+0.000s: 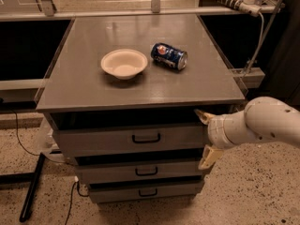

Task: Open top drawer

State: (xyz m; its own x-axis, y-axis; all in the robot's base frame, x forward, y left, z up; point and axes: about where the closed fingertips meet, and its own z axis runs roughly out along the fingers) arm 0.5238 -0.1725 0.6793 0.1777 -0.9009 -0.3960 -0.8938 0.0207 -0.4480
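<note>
Top drawer (108, 142): wide grey flat-fronted drawer with a small black bar handle (146, 138) at centre. It sits level, directly beneath the worktop's front edge, with a dark gap above. Cream two-finger gripper (206, 137), fingers spread, at its right end.

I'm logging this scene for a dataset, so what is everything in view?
Cabinet: one, grey, centre.
Top drawer: one, grey with a black handle, just under the cabinet top.
Middle drawer: one, grey, below it.
Bottom drawer: one, grey, lowest.
Bowl: one, white, on the cabinet top, left of the can.
Can: one, blue, on its side, right of the bowl.
Arm: one, white, right.
Pincer: one, cream fingers, open, at the top drawer's right end.
</note>
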